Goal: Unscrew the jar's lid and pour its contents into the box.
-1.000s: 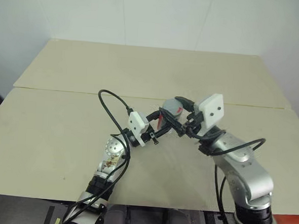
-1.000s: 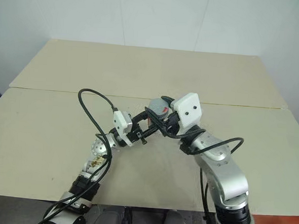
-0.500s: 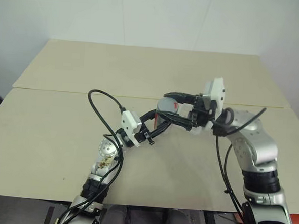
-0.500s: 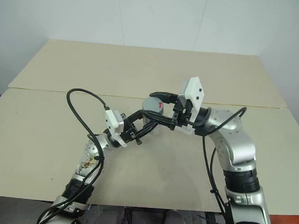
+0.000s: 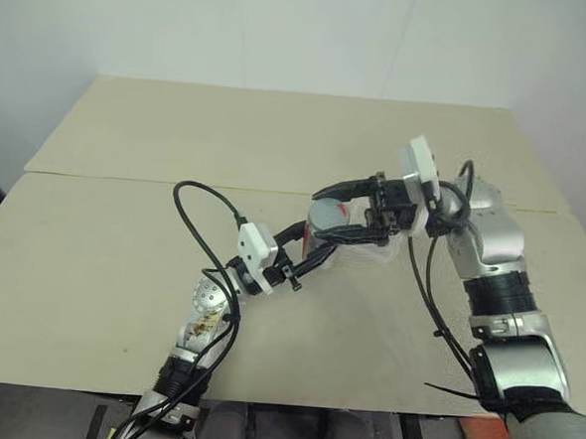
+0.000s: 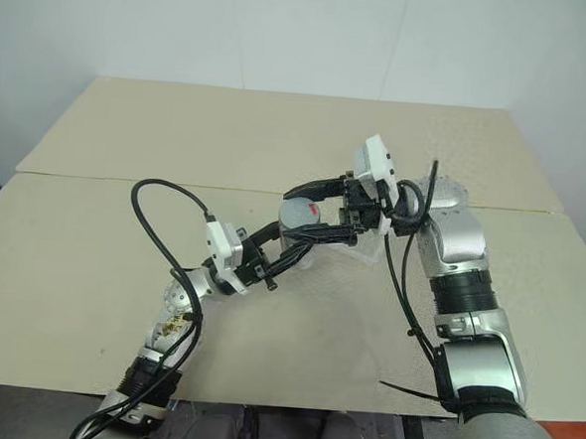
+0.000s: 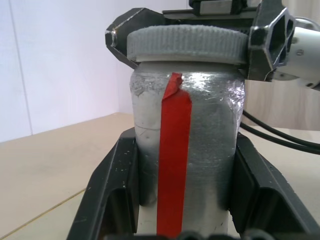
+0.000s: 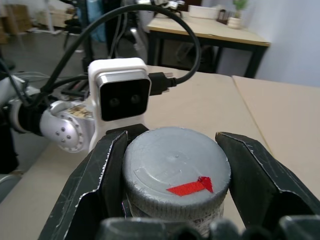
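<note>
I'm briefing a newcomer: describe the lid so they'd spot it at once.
Above the middle of the beige table, the two grippers meet. The left gripper clamps the jar; the right gripper grips the lid on top: a round grey ribbed cap bearing a small red tape arrow.

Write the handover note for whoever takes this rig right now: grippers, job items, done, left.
Left gripper: shut on the jar, held above the table.
Right gripper: shut on the lid, one finger on each side of its rim.
Lid sits on the jar; whether it has loosened cannot be told.
Box: a clear shape behind the right gripper may be it, not certain.
Left: get the lid off, pour the contents into the box.
</note>
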Robot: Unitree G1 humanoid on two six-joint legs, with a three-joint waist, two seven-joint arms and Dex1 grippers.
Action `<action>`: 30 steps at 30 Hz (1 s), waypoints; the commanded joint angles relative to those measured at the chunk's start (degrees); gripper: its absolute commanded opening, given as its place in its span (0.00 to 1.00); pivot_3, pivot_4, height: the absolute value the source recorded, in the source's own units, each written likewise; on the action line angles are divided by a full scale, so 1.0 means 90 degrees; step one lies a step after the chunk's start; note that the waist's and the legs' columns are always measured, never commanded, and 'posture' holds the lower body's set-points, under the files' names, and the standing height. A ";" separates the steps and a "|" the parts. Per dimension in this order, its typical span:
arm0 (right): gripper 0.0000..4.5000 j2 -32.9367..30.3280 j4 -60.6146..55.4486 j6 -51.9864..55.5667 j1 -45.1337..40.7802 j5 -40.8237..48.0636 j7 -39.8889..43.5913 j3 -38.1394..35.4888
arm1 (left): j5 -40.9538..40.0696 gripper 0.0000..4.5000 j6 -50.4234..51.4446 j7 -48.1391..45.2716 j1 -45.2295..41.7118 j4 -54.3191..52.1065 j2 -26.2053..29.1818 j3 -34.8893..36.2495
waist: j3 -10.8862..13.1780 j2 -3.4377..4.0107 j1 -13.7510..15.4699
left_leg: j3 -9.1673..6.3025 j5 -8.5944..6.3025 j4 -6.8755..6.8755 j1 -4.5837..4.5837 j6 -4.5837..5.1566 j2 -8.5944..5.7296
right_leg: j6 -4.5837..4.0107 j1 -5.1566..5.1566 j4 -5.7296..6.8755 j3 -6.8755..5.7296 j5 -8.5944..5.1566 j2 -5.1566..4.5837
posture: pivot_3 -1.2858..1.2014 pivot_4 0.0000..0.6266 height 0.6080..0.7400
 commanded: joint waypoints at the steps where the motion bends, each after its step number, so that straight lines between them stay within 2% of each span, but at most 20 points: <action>1: 0.62 0.0123 0.0426 -0.0222 -0.0369 -0.0088 0.0456 0.0079 | -0.0060 0.42 -0.0035 -0.0127 -0.0060 -0.0556 -0.0011 -0.0162 | 0.0000 0.0000 -0.0001 | 0.0000 0.0003 0.0000 0.0000 -0.0006 0.0000 | 0.0000 -0.0001 0.0000 0.0000 0.0000 0.0000 | 0.52 0.24 1.00; 13: 0.62 -0.0229 0.0862 -0.0454 -0.0644 0.0309 0.0598 0.0494 | -0.0077 0.42 -0.0025 -0.0190 -0.0126 -0.0466 -0.0088 -0.0268 | 0.0000 0.0000 0.0007 | 0.0000 0.0006 0.0000 -0.0004 -0.0011 0.0001 | 0.0001 -0.0003 0.0000 -0.0001 0.0000 -0.0004 | 0.52 0.24 1.00; 17: 0.62 -0.0142 0.1061 -0.0669 -0.0682 0.0164 0.0598 0.0413 | -0.0069 0.42 -0.0020 -0.0183 -0.0106 -0.0476 -0.0108 -0.0291 | 0.0000 0.0000 0.0005 | 0.0000 0.0007 0.0000 -0.0003 -0.0012 0.0002 | 0.0000 -0.0003 0.0002 0.0000 0.0001 -0.0004 | 0.52 0.24 1.00; 18: 0.78 -0.0171 0.1105 -0.0553 -0.0719 0.0233 0.0598 0.0453 | -0.0067 0.42 -0.0016 -0.0176 -0.0104 -0.0474 -0.0117 -0.0293 | 0.0000 0.0000 0.0005 | 0.0000 0.0007 0.0000 -0.0002 -0.0013 0.0002 | 0.0001 -0.0003 0.0002 0.0000 0.0001 -0.0004 | 0.52 0.24 1.00; 21: 0.97 -0.0267 0.1087 -0.0481 -0.0710 0.0517 0.0598 0.0490 | -0.0078 0.42 -0.0022 -0.0175 -0.0091 -0.0434 -0.0131 -0.0280 | 0.0000 0.0000 0.0014 | 0.0000 0.0007 0.0000 -0.0004 -0.0013 0.0003 | 0.0000 -0.0004 0.0002 0.0000 0.0001 -0.0004 | 0.52 0.24 1.00; 30: 0.99 -0.0543 0.0842 -0.0694 -0.0306 0.0717 0.0598 -0.0017 | -0.0112 0.42 -0.0059 -0.0274 -0.0151 -0.0236 -0.0094 -0.0163 | 0.0000 0.0000 0.0027 | 0.0000 0.0007 0.0001 -0.0007 -0.0012 0.0005 | 0.0001 -0.0003 -0.0001 0.0000 0.0001 -0.0005 | 0.52 0.24 1.00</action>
